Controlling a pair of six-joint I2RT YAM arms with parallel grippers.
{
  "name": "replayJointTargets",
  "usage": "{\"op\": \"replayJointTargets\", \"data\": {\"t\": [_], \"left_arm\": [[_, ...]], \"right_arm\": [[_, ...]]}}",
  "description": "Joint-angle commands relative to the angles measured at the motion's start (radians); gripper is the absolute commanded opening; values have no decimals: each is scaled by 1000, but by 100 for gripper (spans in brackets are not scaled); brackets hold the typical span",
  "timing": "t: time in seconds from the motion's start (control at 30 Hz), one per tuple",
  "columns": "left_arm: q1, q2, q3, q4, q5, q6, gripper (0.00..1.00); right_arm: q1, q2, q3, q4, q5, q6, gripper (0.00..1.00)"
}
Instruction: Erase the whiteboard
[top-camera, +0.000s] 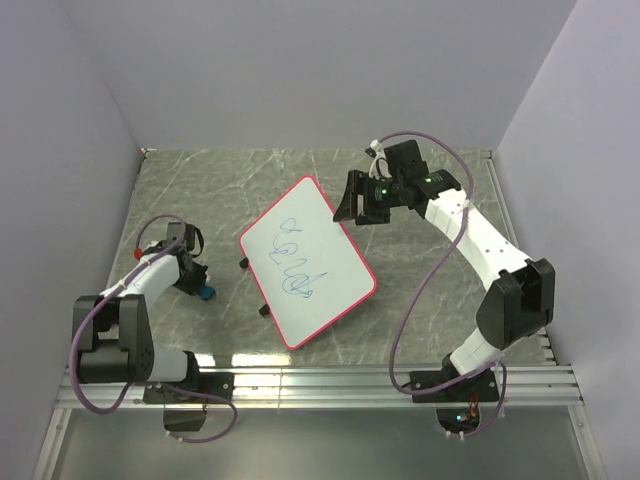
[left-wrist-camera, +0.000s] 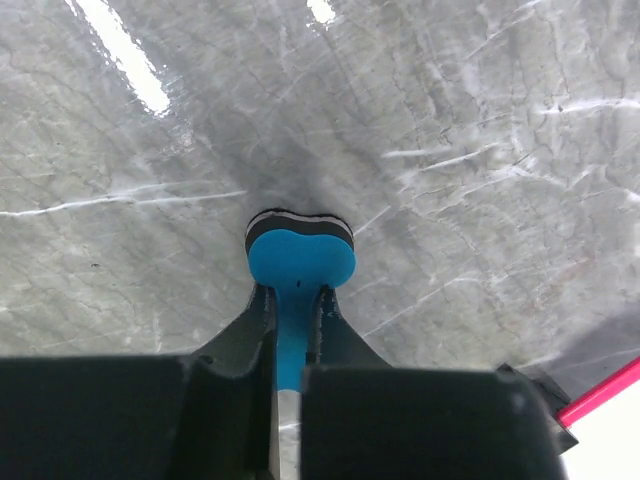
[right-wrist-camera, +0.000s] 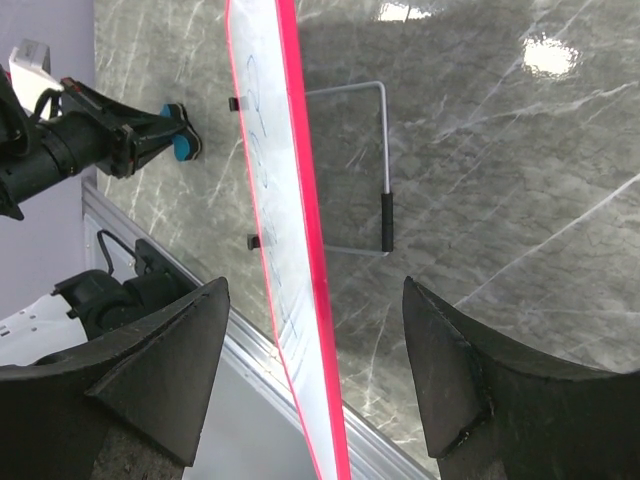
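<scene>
While the left gripper (left-wrist-camera: 295, 300) is clamping the blue eraser (left-wrist-camera: 300, 255), the scribbled whiteboard (top-camera: 308, 262) is sitting mid-way across the table (top-camera: 430, 290), off to its right. Meanwhile the right gripper (top-camera: 352, 207) is hovering wide open by the board's far edge.

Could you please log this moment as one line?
left gripper: shut on blue eraser, off whiteboard | right gripper: open, facing whiteboard | scribbles: unerased

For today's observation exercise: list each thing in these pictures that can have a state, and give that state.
whiteboard: blue scribbles on it, not erased.
eraser: clamped in the left gripper, off the whiteboard.
left gripper: shut on the eraser.
right gripper: open, gripping nothing.
</scene>
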Motion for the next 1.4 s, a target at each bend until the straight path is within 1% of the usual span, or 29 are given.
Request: {"op": "replayJointTargets", "data": {"t": [0.0, 0.13, 0.2, 0.3, 0.4, 0.43, 0.47, 0.53, 0.57, 0.6, 0.63, 0.67, 0.73, 0.77, 0.8, 0.83, 0.87, 0.9, 0.93, 0.97, 1.0, 1.03, 1.17, 1.27, 1.37], "left_arm": [[2, 39, 1, 21, 23, 16, 0], [2, -16, 66, -13, 17, 87, 0], [-5, -40, 112, -16, 33, 118, 0], [-19, -74, 176, -19, 75, 205, 0], [-84, -85, 241, -25, 125, 243, 0], [-96, -87, 267, -18, 153, 278, 0], [-134, -87, 282, -13, 171, 289, 0], [-179, -90, 319, 2, 225, 325, 0], [-230, -90, 331, 16, 239, 335, 0], [-260, -84, 346, 18, 262, 352, 0], [-289, -74, 377, 22, 279, 360, 0], [-345, -65, 392, 21, 291, 366, 0], [-399, -39, 434, 25, 319, 372, 0], [-445, -30, 445, 31, 334, 372, 0], [-468, -10, 455, 47, 354, 369, 0], [-493, 2, 480, 53, 374, 368, 0], [-540, 15, 495, 54, 375, 368, 0], [-565, 41, 509, 51, 372, 368, 0], [-608, 54, 543, 48, 366, 368, 0], [-628, 67, 557, 44, 366, 369, 0], [-646, 94, 570, 42, 371, 375, 0], [-663, 108, 598, 36, 378, 380, 0], [-769, 176, 658, -7, 371, 411, 0], [-818, 202, 635, 5, 371, 425, 0], [-841, 191, 555, 54, 375, 411, 0]], "right_arm": [[3, 9, 33, 14, -31, -11, 77], [5, 20, 23, 41, -53, 2, 77], [5, 26, 14, 54, -60, 15, 77], [14, 32, -16, 87, -67, 34, 77], [28, 51, -27, 121, -70, 50, 76], [40, 63, -27, 130, -71, 51, 72], [46, 68, -27, 133, -76, 53, 70], [56, 78, -38, 149, -80, 61, 61], [57, 80, -41, 153, -82, 62, 57], [59, 81, -53, 166, -88, 67, 53], [62, 85, -56, 167, -90, 67, 52], [63, 85, -61, 173, -86, 70, 50], [66, 83, -73, 182, -83, 73, 42], [65, 85, -73, 181, -82, 73, 39], [66, 85, -75, 179, -82, 70, 33], [65, 88, -76, 175, -79, 68, 29], [66, 89, -75, 173, -77, 65, 26], [68, 91, -73, 169, -77, 61, 19], [68, 94, -73, 164, -77, 58, 15], [66, 95, -72, 161, -77, 56, 10], [68, 95, -72, 163, -77, 55, 2], [68, 98, -72, 158, -77, 55, 0], [69, 100, -63, 143, -68, 50, 0], [68, 103, -56, 124, -57, 41, 0], [69, 109, -50, 100, -45, 30, 0]]}}
